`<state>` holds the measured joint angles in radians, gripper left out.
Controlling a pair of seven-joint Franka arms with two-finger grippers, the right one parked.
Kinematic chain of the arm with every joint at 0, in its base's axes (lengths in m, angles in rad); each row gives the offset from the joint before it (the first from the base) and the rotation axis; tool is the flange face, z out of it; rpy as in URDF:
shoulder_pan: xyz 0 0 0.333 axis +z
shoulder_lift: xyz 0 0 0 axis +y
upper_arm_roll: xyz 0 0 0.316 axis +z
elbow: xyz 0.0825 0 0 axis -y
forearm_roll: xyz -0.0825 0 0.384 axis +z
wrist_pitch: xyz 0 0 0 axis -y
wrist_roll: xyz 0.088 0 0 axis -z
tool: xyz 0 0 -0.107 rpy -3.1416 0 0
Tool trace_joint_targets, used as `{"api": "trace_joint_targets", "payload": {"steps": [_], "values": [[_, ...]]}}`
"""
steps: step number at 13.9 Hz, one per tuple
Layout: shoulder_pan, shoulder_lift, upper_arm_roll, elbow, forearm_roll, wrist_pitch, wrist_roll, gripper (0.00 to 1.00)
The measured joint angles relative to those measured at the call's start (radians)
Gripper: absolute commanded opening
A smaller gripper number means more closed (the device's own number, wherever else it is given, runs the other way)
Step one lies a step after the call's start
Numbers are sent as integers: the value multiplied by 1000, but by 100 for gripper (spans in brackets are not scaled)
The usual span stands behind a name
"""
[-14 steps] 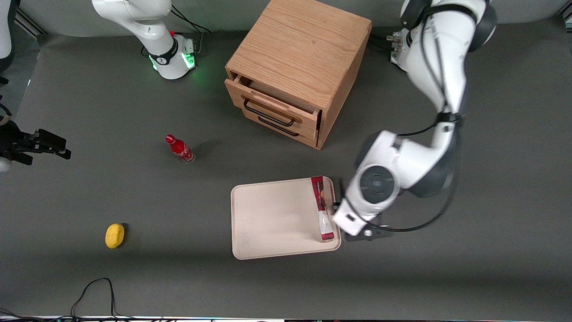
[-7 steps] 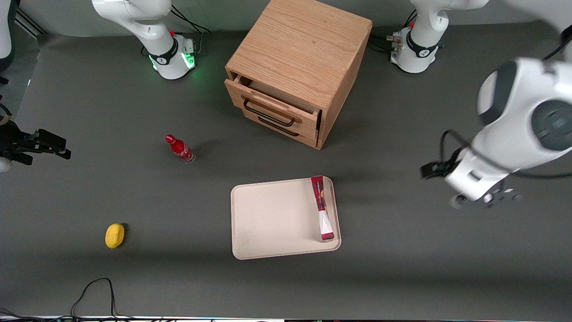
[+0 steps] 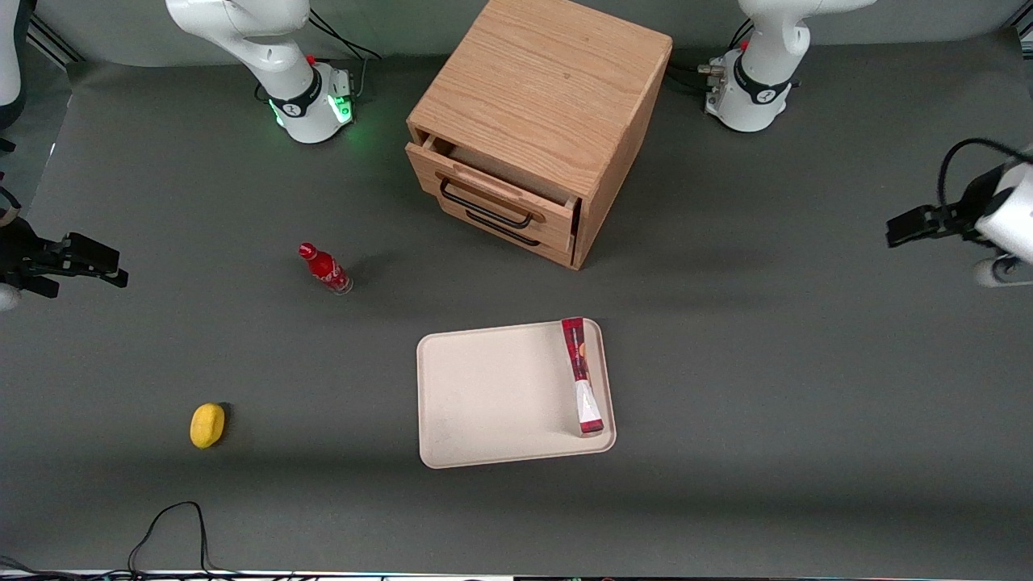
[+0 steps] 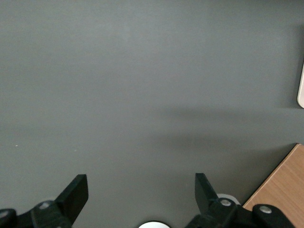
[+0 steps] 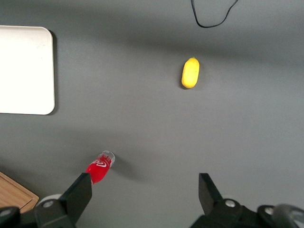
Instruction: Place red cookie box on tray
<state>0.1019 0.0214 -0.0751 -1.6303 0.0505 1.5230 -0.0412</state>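
The red cookie box lies flat on the tray, along the rim at the working arm's end, with its white end nearer the front camera. Nothing holds or touches it. My left gripper hangs far off toward the working arm's end of the table, well apart from the tray. In the left wrist view the gripper is open over bare grey mat, with nothing between its black fingers. A sliver of the tray shows there; the box does not.
An oak drawer cabinet stands farther from the front camera than the tray, its top drawer slightly open. A small red bottle and a yellow lemon-like object lie toward the parked arm's end. A black cable loops at the front edge.
The left arm has swung away from beside the tray out to the working arm's end of the table. The red cookie box has stayed where it was on the tray.
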Motion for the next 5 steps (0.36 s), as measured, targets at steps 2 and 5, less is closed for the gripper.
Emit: {"api": "trace_joint_targets", "payload": {"steps": [2, 5], "values": [[6, -40, 25, -33, -8, 2, 29, 100], [-105, -50, 138, -43, -12, 2, -36, 100]]}}
